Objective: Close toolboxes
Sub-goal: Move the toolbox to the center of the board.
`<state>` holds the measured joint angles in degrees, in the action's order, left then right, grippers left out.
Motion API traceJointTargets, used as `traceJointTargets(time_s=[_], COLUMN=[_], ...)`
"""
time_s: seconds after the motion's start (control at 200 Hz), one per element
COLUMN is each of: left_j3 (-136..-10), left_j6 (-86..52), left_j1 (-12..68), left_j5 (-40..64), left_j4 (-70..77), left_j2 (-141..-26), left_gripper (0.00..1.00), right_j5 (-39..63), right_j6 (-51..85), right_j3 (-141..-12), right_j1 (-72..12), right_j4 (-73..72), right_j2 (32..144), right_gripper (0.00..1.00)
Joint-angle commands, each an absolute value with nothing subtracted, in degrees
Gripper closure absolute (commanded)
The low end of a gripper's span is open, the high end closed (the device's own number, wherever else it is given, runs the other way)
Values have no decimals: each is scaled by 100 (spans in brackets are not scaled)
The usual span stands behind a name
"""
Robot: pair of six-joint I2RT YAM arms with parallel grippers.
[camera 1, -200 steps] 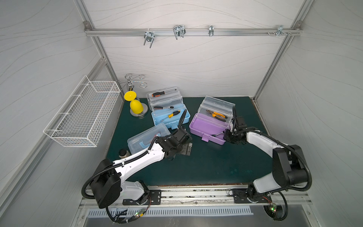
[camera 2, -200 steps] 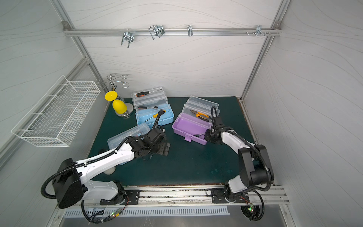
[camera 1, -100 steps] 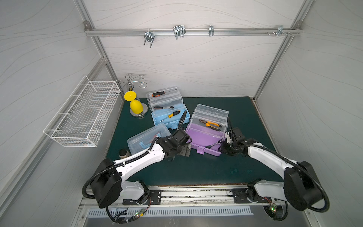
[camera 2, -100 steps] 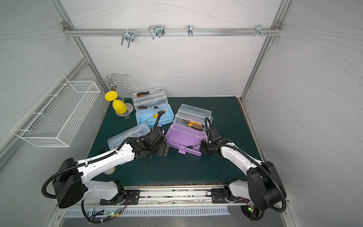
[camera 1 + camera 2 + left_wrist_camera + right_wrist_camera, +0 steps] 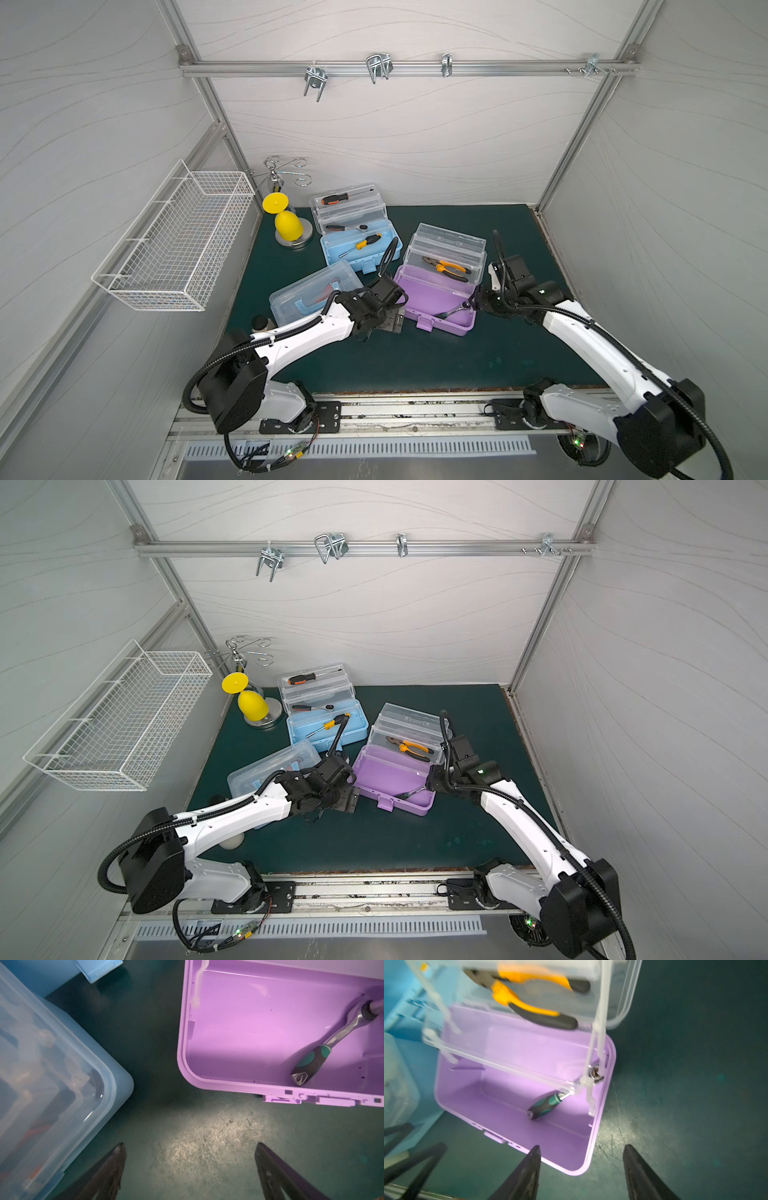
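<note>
1. Three toolboxes sit on the green mat (image 5: 457, 365). The purple toolbox (image 5: 419, 291) is mid-table and open. Its long axis runs across the table, with the right end skewed a bit nearer the robot. The latch side faces the front edge, and the clear lid and tray are tipped up toward the back wall.
2. Inside it, a ratchet (image 5: 451, 311) lies slanted in the base and orange pliers (image 5: 446, 266) sit in the raised tray.
3. The open blue toolbox (image 5: 386, 249) is behind and to the left. Its long axis also runs across the table, with the latch forward, the lid up and a yellow-handled screwdriver (image 5: 365, 243) in the base.
4. The closed blue toolbox (image 5: 303, 291) lies left of the purple one, long axis diagonal, lid down.
5. The left gripper (image 5: 190, 1147) hangs over bare mat in the gap between those two, jaws spread and empty.
6. The right gripper (image 5: 581, 1147) is at the right end of the purple base, jaws apart and pinching nothing.
7. A yellow cup (image 5: 288, 224) and a wire basket (image 5: 174, 241) sit off to the left, well apart from the boxes.
8. The ratchet's butt has a triangular emblem, but no letters are readable.
</note>
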<state>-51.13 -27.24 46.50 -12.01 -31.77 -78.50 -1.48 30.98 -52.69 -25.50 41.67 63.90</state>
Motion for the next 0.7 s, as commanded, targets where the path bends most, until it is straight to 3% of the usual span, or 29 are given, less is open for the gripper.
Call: traceJointTargets(time_s=[0.0,0.4,0.695], left_j3=[-5132,-5341,-5554], left_j6=[-2839,-2892,-2935], left_j1=[4751,5107,5142], left_j5=[-1241,-1599,-1670], left_j4=[-2966,-3005,-2838], left_j2=[-7983,-8675,-9053], left_gripper=[3,3,3], right_j5=[-91,473,1035], right_j6=[2714,1659,1418], right_j3=[-5706,-7676,-8365], right_j1=[-2305,-2118,-2127], right_j4=[4122,3488,3489], right_j2=[6611,8773,9926], right_gripper=[36,33,33])
